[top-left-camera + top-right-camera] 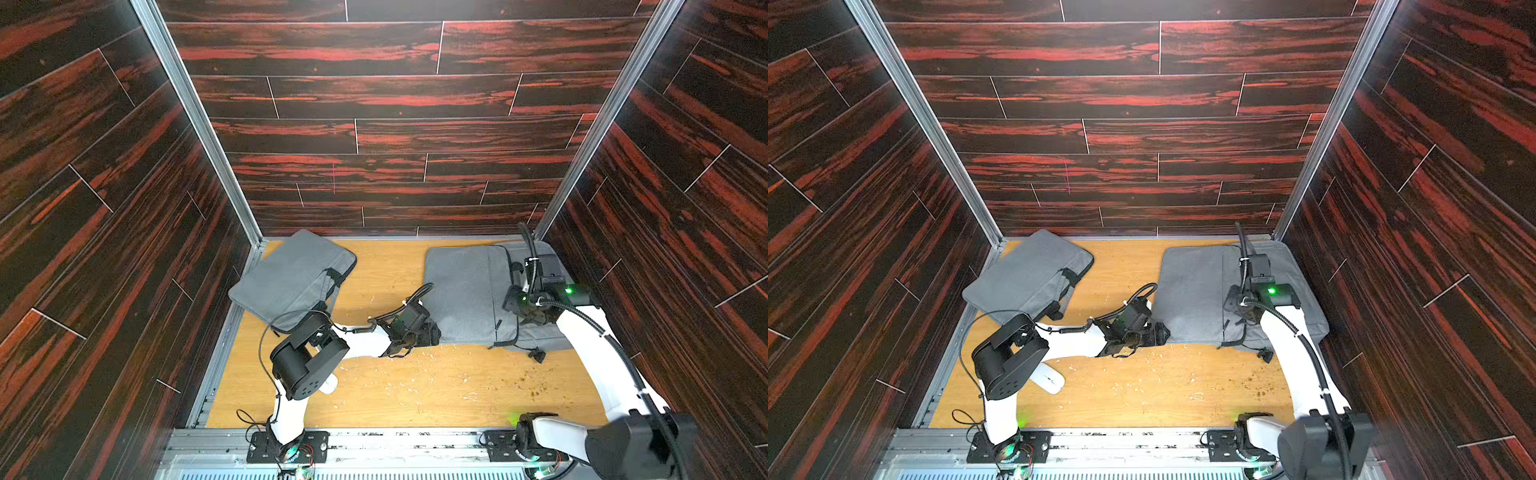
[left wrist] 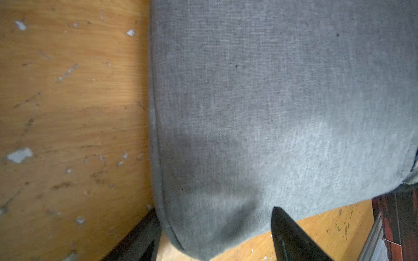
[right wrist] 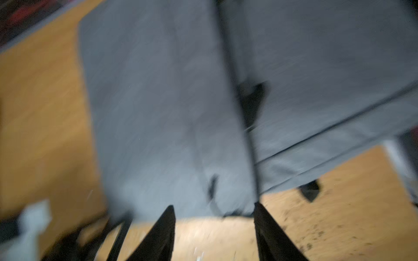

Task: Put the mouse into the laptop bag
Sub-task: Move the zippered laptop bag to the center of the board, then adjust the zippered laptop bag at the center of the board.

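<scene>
One mouse (image 1: 1052,379) | well apart from left gripper (image 2: 214,209) and right gripper (image 3: 213,205)

The wooden tabletop (image 1: 1167,399) carries a laptop bag (image 1: 1196,291), a second bag (image 1: 1025,274), a white mouse (image 1: 1052,380) and crumbs (image 1: 1256,384)

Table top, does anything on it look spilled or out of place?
Yes: pale flakes litter the middle of the table, and darker crumbs lie near the right bag's front edge. The left bag sits skewed to the table's edges.
</scene>
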{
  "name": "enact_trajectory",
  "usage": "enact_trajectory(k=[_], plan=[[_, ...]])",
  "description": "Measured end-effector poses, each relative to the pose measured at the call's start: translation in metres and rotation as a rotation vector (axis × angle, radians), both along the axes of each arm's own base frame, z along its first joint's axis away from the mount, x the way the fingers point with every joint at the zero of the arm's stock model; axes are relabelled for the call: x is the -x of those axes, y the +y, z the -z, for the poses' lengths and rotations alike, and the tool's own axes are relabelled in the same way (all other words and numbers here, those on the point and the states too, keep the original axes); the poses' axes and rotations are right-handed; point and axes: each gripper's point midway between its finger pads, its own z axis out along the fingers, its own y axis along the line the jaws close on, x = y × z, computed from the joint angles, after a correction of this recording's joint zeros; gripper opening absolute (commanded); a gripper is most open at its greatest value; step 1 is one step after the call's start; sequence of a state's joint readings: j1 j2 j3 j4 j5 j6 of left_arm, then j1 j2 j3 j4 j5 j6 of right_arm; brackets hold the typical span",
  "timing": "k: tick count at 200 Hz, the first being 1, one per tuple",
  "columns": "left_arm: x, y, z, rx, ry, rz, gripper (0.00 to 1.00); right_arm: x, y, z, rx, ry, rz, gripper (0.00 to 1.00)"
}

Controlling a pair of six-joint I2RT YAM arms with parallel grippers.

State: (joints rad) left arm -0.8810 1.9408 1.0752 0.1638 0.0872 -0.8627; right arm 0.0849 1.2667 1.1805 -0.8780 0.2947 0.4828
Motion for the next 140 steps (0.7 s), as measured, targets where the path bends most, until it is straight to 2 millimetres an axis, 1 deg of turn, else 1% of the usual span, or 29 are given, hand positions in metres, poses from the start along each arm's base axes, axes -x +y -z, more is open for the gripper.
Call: enact_trajectory(k=[10, 18, 28, 40, 51, 64, 72, 79, 89, 93, 106, 117, 123, 140], plan=[[0.000, 0.000, 0.000, -0.001, -0.001, 0.001, 0.79, -0.003, -0.017, 0.007, 0.037, 0.004, 0.064, 0.47], [0.001, 0.001, 0.001, -0.002, -0.002, 0.002, 0.79, -0.003, -0.032, 0.018, 0.072, 0.022, 0.115, 0.43], [0.001, 0.001, 0.001, -0.003, -0.003, 0.006, 0.79, 0.002, -0.048, 0.033, 0.101, 0.055, 0.168, 0.41], [0.001, 0.001, 0.001, -0.003, -0.006, 0.008, 0.79, 0.009, -0.062, 0.056, 0.120, 0.102, 0.216, 0.40], [0.002, 0.001, 0.001, -0.001, -0.006, 0.009, 0.79, 0.017, -0.067, 0.077, 0.123, 0.149, 0.235, 0.40], [0.001, 0.002, 0.001, -0.002, -0.007, 0.011, 0.79, 0.023, -0.065, 0.102, 0.106, 0.198, 0.232, 0.43], [0.002, 0.002, 0.001, -0.001, -0.006, 0.012, 0.79, 0.025, -0.061, 0.119, 0.085, 0.223, 0.229, 0.43], [0.001, 0.002, 0.001, 0.001, -0.006, 0.013, 0.79, 0.022, -0.060, 0.128, 0.076, 0.214, 0.234, 0.44], [0.001, 0.003, 0.001, 0.005, -0.007, 0.014, 0.79, 0.016, -0.059, 0.131, 0.065, 0.186, 0.240, 0.46], [0.000, 0.004, 0.001, 0.007, -0.008, 0.012, 0.79, 0.014, -0.057, 0.133, 0.059, 0.175, 0.242, 0.45], [-0.002, 0.007, 0.001, 0.011, -0.009, 0.007, 0.79, 0.003, -0.052, 0.136, 0.071, 0.145, 0.242, 0.52], [-0.006, 0.011, 0.001, 0.010, -0.016, -0.002, 0.79, -0.008, -0.045, 0.135, 0.125, 0.145, 0.222, 0.46], [-0.008, 0.015, 0.001, 0.008, -0.018, -0.011, 0.79, -0.016, -0.038, 0.135, 0.145, 0.142, 0.205, 0.43], [-0.018, 0.029, 0.001, 0.001, -0.020, -0.044, 0.79, -0.041, -0.014, 0.136, 0.141, 0.113, 0.155, 0.41]])
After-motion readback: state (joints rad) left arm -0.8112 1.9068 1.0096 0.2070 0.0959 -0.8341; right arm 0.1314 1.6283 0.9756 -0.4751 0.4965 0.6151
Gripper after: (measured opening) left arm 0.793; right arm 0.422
